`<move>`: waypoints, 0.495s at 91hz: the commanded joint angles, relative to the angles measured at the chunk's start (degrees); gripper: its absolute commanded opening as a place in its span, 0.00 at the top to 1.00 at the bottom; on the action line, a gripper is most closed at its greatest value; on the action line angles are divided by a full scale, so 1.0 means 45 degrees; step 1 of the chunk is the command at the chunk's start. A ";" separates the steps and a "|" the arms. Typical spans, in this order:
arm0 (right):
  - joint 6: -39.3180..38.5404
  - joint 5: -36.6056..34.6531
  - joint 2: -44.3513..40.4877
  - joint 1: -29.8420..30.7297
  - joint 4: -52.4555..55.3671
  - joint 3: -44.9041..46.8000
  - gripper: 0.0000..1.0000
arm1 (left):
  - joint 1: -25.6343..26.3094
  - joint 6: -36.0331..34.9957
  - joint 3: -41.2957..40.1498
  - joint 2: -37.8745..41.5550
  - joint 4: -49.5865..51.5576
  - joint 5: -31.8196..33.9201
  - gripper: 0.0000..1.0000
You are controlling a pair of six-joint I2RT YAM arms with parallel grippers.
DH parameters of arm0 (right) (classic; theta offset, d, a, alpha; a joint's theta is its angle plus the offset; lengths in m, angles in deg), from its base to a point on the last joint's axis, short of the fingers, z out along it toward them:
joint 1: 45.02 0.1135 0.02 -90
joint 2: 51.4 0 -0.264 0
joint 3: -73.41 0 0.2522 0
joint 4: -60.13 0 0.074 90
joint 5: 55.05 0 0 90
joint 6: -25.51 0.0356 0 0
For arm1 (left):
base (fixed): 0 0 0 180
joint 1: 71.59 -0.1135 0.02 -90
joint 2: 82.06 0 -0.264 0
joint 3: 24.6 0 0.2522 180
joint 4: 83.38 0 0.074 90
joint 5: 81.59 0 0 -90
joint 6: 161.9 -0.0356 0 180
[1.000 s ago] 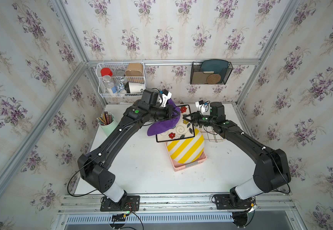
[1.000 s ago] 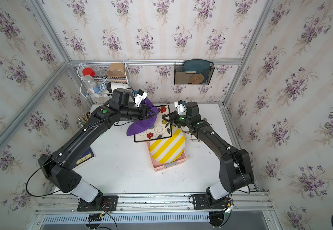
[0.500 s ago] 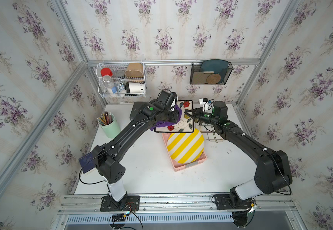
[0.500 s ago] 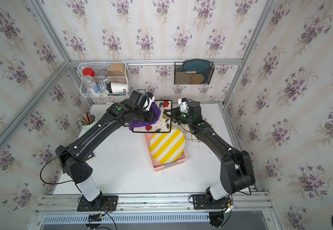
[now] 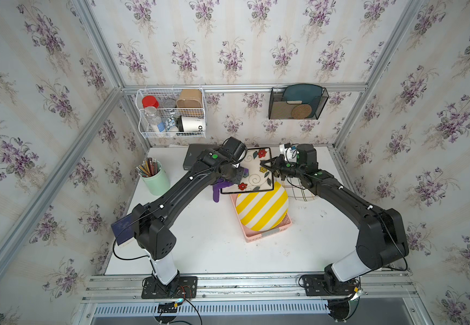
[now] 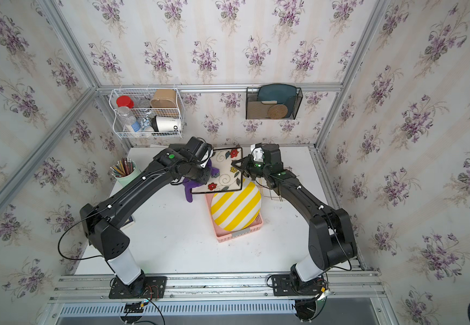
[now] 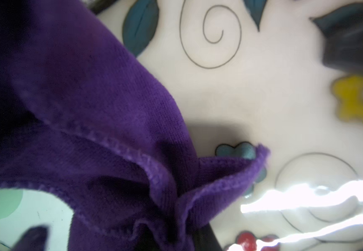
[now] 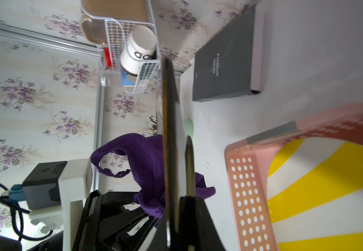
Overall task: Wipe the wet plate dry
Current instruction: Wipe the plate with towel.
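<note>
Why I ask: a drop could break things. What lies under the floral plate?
The floral plate overlaps the striped plate in the basket; the cloth hangs below its other edge. From above, the table beneath its middle is hidden.

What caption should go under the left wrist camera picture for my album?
A purple cloth lies bunched over a flowered plate with swirls.

Left wrist view: purple cloth (image 7: 89, 130) hides the fingertips of the left gripper (image 5: 236, 175); glare (image 7: 306, 195) blanks part of the plate (image 7: 252, 97) pattern. Right wrist view: plate edge-on, face hidden.
</note>
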 commanded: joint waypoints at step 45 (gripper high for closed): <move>0.4417 0.0247 0.0075 -0.0149 -1.0158 -0.0050 1.00 | 0.0012 0.2073 0.1420 -0.0032 -0.2984 -0.5798 1.00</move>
